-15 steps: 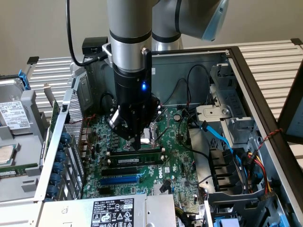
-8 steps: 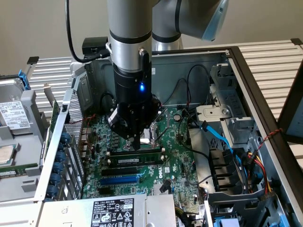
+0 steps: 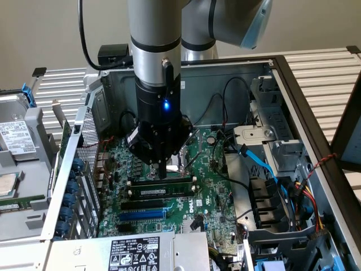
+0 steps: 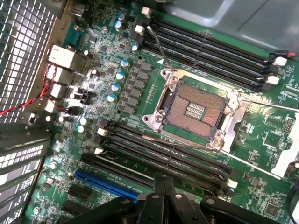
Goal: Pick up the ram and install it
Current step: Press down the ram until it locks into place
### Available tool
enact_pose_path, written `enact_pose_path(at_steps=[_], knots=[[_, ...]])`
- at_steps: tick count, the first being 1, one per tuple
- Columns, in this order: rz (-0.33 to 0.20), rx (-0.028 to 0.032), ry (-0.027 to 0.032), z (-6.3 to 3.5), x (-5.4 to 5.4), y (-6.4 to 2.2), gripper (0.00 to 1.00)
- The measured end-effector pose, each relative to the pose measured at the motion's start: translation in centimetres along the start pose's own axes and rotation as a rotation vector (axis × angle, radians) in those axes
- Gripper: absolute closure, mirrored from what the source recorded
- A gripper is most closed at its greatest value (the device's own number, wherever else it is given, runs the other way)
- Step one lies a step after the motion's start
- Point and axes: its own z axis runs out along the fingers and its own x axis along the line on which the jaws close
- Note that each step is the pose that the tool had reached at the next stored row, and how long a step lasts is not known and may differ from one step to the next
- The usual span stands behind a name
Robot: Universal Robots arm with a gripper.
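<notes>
My gripper (image 3: 162,171) hangs straight down over the large green motherboard (image 3: 211,186), its fingers shut with nothing between them. The tips sit at the row of black memory slots (image 3: 131,182) beside the CPU socket. The ram (image 3: 163,192) stands on edge in one of these slots, a thin green stick with its white sticker facing the camera. Another black slot lies right under the fingertips; I cannot tell whether they touch it. In the wrist view the shut gripper (image 4: 162,184) points down at the slots (image 4: 163,154), and I cannot pick out the ram there.
The open CPU socket (image 4: 196,109) lies just beyond the slots, with more black slots (image 4: 210,53) on its far side. A blue expansion slot (image 3: 144,214) runs nearby. Case walls, a drive cage (image 3: 271,141) with cables and the power supply (image 3: 132,251) ring the board.
</notes>
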Motion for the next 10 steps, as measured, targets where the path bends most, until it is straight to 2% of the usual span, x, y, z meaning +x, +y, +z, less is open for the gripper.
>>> enact_pose_path(at_steps=[10], knots=[[0.161, -0.0068, 0.0016, 0.01, 0.0, 0.0, 0.9]])
